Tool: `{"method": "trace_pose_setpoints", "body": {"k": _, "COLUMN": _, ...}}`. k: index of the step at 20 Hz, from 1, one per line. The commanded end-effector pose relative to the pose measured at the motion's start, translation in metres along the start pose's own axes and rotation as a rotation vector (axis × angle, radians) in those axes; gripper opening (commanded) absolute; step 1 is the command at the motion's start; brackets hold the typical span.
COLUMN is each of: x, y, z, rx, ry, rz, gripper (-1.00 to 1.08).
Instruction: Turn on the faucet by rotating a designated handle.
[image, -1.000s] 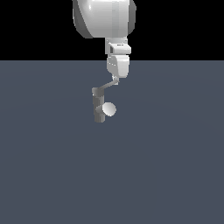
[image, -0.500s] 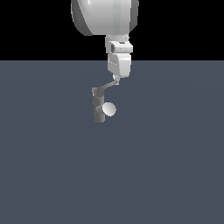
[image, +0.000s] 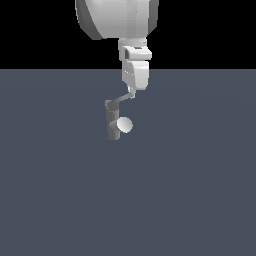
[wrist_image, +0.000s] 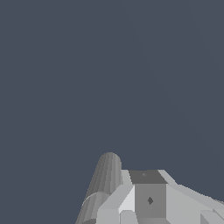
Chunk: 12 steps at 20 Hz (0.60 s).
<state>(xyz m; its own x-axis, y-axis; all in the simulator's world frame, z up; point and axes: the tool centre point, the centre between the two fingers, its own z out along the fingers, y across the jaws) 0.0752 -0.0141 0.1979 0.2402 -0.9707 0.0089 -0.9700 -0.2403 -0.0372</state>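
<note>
The faucet (image: 112, 122) is a small grey upright post with a pale round spout end (image: 124, 125) on its front. Its handle (image: 123, 98), a thin light-grey bar, slants up from the post's top toward the exterior view's right. My gripper (image: 132, 91) hangs straight down from the white arm, its tips at the handle's outer end and touching it. The fingers look pressed together, shut with nothing held between them. In the wrist view the faucet (wrist_image: 105, 179) shows as a ribbed grey cylinder beside the gripper's (wrist_image: 146, 199) grey finger block.
A flat dark blue-grey floor (image: 190, 190) spreads around the faucet. The large white arm body (image: 117, 17) hangs above the gripper.
The gripper has shifted very slightly to the exterior view's left. The handle's slant looks the same.
</note>
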Motion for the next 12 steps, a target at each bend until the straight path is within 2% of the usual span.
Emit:
{"method": "trace_pose_setpoints", "body": {"k": 1, "x": -0.009, "y": 0.012, "z": 0.008, "rx": -0.02, "ry": -0.007, "rz": -0.004, "gripper": -1.0}}
{"method": "trace_pose_setpoints", "body": {"k": 12, "x": -0.026, "y": 0.045, "z": 0.012, "rx": -0.035, "ry": -0.008, "rz": 0.003, "gripper": -1.0}}
